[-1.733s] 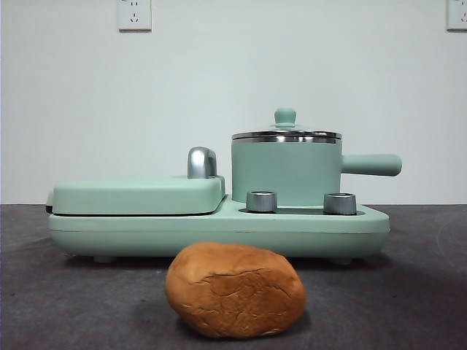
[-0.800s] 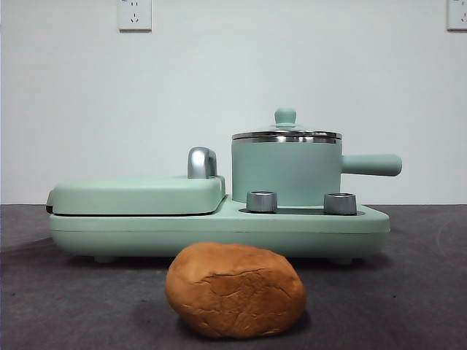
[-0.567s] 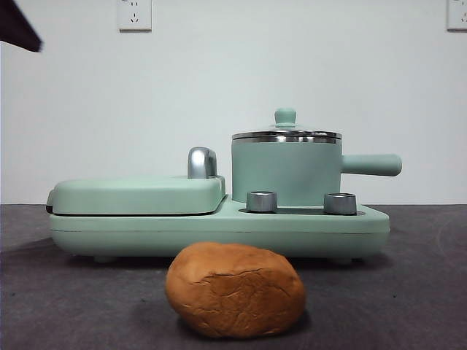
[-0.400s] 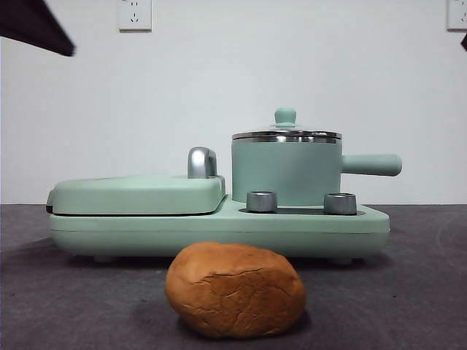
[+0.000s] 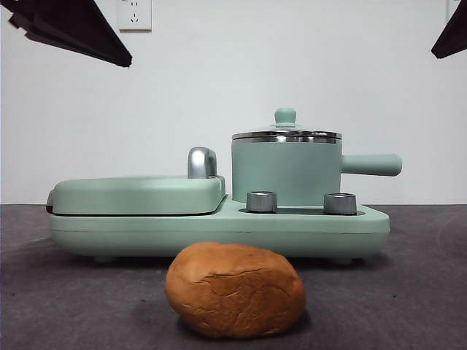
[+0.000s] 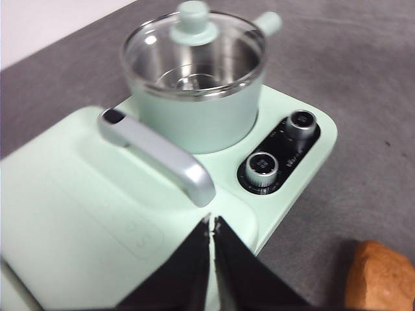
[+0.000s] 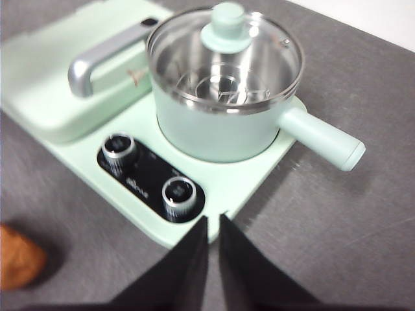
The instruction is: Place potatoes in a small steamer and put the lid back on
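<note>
The potato, an orange-brown cracked lump, lies on the dark table in front of the appliance; it also shows in the left wrist view (image 6: 379,280) and the right wrist view (image 7: 18,255). The small steamer (image 5: 286,173) stands on the appliance's right half, handle pointing right. The glass lid (image 5: 286,135) with its mint knob (image 5: 285,116) sits on it. The steamer's inside (image 7: 224,81) holds only a steel rack. My left gripper (image 6: 212,224) is shut and empty, high above the griddle cover. My right gripper (image 7: 213,220) is shut and empty, high above the appliance's front right edge.
The mint-green appliance base (image 5: 219,227) carries a closed flat griddle cover (image 5: 139,194) with a steel handle (image 5: 201,162) on its left half, and two knobs (image 5: 261,201) in front of the steamer. Dark arm tips show at the front view's top left (image 5: 73,29) and top right (image 5: 452,33).
Both arms have come into the front view's top corners, the left one further in. The potato, steamer and lid have not moved.
</note>
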Available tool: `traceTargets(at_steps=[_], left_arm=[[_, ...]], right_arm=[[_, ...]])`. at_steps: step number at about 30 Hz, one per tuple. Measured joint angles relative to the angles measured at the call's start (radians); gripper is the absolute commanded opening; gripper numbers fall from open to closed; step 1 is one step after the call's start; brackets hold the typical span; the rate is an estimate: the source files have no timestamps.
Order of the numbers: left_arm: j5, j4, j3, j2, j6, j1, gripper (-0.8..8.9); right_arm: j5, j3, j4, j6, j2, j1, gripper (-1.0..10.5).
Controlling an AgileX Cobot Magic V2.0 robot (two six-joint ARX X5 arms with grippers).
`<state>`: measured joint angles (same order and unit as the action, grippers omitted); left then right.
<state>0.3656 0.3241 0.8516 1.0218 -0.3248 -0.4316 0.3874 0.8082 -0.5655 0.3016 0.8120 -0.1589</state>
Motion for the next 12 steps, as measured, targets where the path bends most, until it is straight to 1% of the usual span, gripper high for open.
traceTargets(at_steps=[1,2,3,6,12], left_arm=[[0.0,-0.001,0.0,0.0,-0.011,-0.003,2.25],[0.0,-0.004,0.0,0.0,-0.024,-0.003,2.66],[0.0,-0.005,0.0,0.0,-0.03,-0.004,2.81],[0.0,-0.006,0.0,0.0,-0.043,-0.01,2.8],[0.0,-0.021,0.0,0.0,-0.05,-0.026,2.77]], right_arm=[[-0.014,0.0,-0.003,0.013,0.0,-0.005,1.9],[-0.033,0.0,-0.006,0.021,0.0,-0.01,2.3],[-0.052,0.0,-0.008,0.028,0.0,-0.012,2.5],[-0.076,0.0,-0.013,0.036,0.0,-0.018,2.7],[-0.077,0.0,-0.013,0.039,0.0,-0.018,2.7]])
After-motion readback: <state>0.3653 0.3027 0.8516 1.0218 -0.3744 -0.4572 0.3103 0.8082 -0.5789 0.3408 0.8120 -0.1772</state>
